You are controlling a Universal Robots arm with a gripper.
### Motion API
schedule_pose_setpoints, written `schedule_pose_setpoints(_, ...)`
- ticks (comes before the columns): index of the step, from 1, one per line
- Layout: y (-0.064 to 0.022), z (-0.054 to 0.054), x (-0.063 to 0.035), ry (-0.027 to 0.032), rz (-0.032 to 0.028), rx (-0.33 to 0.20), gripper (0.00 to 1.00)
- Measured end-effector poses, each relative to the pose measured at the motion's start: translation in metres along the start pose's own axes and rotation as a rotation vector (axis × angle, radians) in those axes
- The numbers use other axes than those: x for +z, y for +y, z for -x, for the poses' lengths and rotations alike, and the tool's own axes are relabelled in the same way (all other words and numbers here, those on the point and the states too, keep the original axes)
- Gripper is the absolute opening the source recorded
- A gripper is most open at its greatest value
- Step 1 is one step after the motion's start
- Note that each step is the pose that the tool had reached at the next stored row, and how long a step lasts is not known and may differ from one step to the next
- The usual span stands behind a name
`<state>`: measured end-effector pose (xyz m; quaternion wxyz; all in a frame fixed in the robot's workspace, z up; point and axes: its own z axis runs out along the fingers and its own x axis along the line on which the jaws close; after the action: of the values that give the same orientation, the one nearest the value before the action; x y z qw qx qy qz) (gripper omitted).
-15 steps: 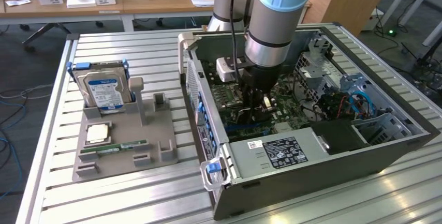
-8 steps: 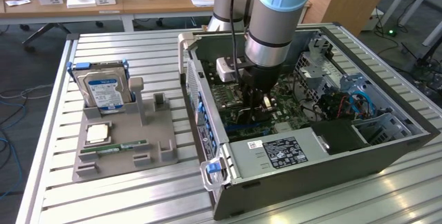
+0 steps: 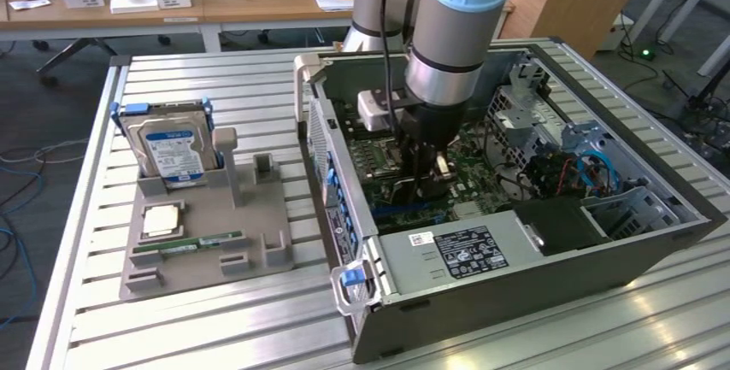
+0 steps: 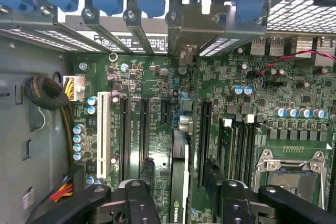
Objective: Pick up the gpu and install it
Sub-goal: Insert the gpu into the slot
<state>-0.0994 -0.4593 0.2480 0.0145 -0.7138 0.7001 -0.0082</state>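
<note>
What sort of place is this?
Probably a robotics lab or workshop: a slatted silver aluminium workbench, an open dark-grey metal desktop computer case on it, and cluttered light wooden office desks behind.

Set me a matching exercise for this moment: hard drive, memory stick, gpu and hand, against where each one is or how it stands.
1 hard drive
2 memory stick
3 gpu
4 hand

A lying flat on the grey holder
B standing on edge on the motherboard
C upright in the grey holder
D open, inside the computer case

Pairs: 1-C, 2-A, 3-B, 4-D
</note>
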Motion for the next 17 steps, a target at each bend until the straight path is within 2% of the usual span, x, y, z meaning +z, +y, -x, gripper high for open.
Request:
schedule_pose_setpoints(7, -0.0003, 0.0003, -0.0048, 0.0002, -0.0002, 0.01, 0.51)
schedule_pose_setpoints(12, -0.0003, 0.0003, -0.0049, 0.0056, -0.0004, 0.053, 0.51)
schedule_pose_setpoints(17, -0.0002, 0.0019, -0.005, 0.0058, -0.0004, 0.055, 0.51)
